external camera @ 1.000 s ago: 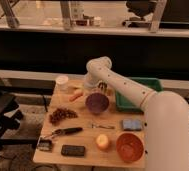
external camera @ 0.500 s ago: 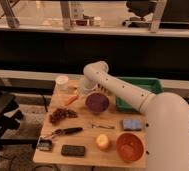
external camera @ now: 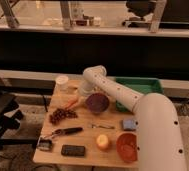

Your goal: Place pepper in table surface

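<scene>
The pepper (external camera: 72, 103) appears slanted against the tan worktop (external camera: 88, 135), just left of the purple bowl (external camera: 97, 102) and just behind the bunch of dark grapes (external camera: 62, 115). The claw (external camera: 84, 91) hangs just above and to the right of the pepper's upper end, beside the white cup (external camera: 62, 81); I cannot tell whether it is spread or pressed together, nor whether it touches the pepper. Further out sit the green tray (external camera: 138, 86), a blue sponge (external camera: 129, 124), a yellow-orange fruit (external camera: 103, 142) and an orange-red bowl (external camera: 126, 146).
</scene>
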Motion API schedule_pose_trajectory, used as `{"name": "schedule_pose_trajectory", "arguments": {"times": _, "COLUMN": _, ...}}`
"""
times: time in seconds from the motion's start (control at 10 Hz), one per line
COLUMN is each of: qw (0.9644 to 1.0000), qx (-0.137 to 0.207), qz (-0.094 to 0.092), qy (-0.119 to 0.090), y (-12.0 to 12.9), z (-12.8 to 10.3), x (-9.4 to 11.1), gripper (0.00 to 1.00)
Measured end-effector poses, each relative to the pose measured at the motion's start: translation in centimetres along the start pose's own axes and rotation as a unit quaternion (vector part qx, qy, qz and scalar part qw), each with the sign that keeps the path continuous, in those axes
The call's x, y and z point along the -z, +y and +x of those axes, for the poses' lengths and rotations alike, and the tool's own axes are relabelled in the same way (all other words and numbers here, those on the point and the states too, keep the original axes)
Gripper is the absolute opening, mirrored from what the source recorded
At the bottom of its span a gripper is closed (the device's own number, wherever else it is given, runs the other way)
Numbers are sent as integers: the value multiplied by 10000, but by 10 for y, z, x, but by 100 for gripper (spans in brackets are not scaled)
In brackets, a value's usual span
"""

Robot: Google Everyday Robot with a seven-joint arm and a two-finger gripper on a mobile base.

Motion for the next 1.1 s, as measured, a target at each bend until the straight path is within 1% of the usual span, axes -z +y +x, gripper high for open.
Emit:
{"name": "schedule_pose_trajectory", "arguments": {"times": 0.2, "qw": 10000, "qx": 17, "qz": 0, "qy": 25, "y": -12, "z": 1, "x": -8, "gripper": 0}}
{"name": "schedule_pose_trajectory", "arguments": {"times": 0.4, "qw": 10000, "qx": 62, "qz": -13, "qy": 68, "y": -25, "z": -3, "x": -18, "gripper": 0}}
{"name": "schedule_pose_trajectory", "arguments": {"times": 0.7, "qw": 9999, "qx": 117, "qz": -44, "qy": 114, "y": -31, "z": -10, "x": -27, "gripper": 0}}
{"name": "schedule_pose_trajectory", "arguments": {"times": 0.9, "qw": 9998, "qx": 118, "qz": -49, "qy": 173, "y": -32, "z": -10, "x": -28, "gripper": 1}}
{"name": "schedule_pose_trajectory", "arguments": {"times": 1.0, "qw": 9997, "qx": 127, "qz": -32, "qy": 212, "y": -34, "z": -10, "x": -26, "gripper": 6}}
{"name": "schedule_pose_trajectory", "arguments": {"times": 1.1, "qw": 9996, "qx": 141, "qz": -19, "qy": 248, "y": -35, "z": -12, "x": -23, "gripper": 16}}
